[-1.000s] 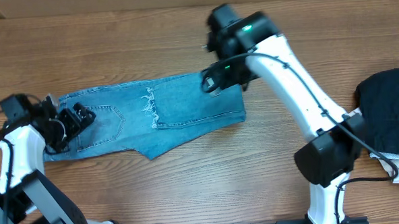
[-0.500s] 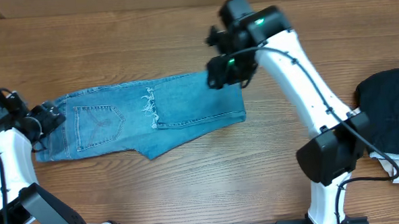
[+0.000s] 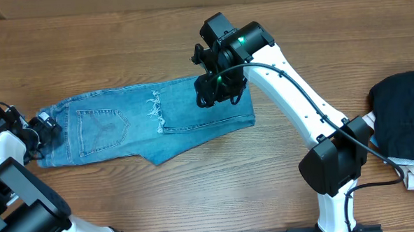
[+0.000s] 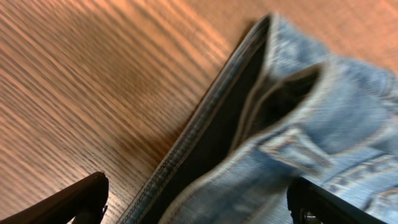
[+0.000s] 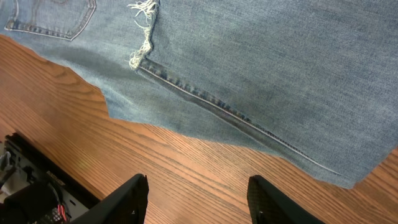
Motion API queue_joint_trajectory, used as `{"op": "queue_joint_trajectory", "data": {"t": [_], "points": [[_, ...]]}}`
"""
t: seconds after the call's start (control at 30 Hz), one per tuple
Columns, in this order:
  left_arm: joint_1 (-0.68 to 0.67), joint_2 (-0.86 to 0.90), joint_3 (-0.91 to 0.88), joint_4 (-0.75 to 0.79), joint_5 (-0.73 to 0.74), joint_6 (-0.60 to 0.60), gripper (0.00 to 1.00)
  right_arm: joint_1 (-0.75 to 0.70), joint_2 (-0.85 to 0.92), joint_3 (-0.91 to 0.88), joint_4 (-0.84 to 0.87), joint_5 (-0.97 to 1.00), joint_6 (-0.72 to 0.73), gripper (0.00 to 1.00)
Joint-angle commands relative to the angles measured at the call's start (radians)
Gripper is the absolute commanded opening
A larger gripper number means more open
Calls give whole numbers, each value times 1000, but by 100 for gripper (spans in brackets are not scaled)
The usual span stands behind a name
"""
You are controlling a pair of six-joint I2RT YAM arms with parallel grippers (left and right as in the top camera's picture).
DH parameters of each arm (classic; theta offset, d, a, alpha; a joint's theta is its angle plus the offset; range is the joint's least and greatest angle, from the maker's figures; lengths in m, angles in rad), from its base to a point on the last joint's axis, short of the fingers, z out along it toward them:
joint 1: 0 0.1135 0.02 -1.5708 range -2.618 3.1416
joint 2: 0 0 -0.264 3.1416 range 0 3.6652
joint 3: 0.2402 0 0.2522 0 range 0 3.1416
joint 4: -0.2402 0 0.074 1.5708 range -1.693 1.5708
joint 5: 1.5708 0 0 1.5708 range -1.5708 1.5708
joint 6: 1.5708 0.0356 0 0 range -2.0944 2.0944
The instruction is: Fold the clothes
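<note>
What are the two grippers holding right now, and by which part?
Nothing is gripped. The left gripper stands open at the waistband of the jeans; the right gripper hangs open above their folded legs.

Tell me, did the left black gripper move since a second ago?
Yes. The left gripper backed away from the stitched back pocket of the light blue denim jeans, leftward in the overhead view, to their waistband edge.

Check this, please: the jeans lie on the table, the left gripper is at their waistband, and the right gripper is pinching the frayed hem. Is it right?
Not quite. The right gripper pinches nothing: the right wrist view shows its fingers apart above the jeans, the frayed hem well away from them. The jeans do lie on the table, the left gripper at their waistband.
</note>
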Motion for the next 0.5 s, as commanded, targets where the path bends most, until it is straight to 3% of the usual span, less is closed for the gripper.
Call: {"op": "queue_joint_trajectory", "data": {"t": [0.0,0.13,0.27,0.4,0.47], "points": [[13,93,18,20,36,15,96,-3,3,-7,3,-5,14,55],[14,194,18,44,163,83,91,-3,3,-7,4,-5,24,55],[14,260,18,44,219,108,49,-3,3,-7,4,-5,24,56],[14,267,18,47,233,109,33,-3,3,-7,4,-6,24,55],[14,267,18,47,235,108,17,-3,3,-7,3,-6,27,55]]}}
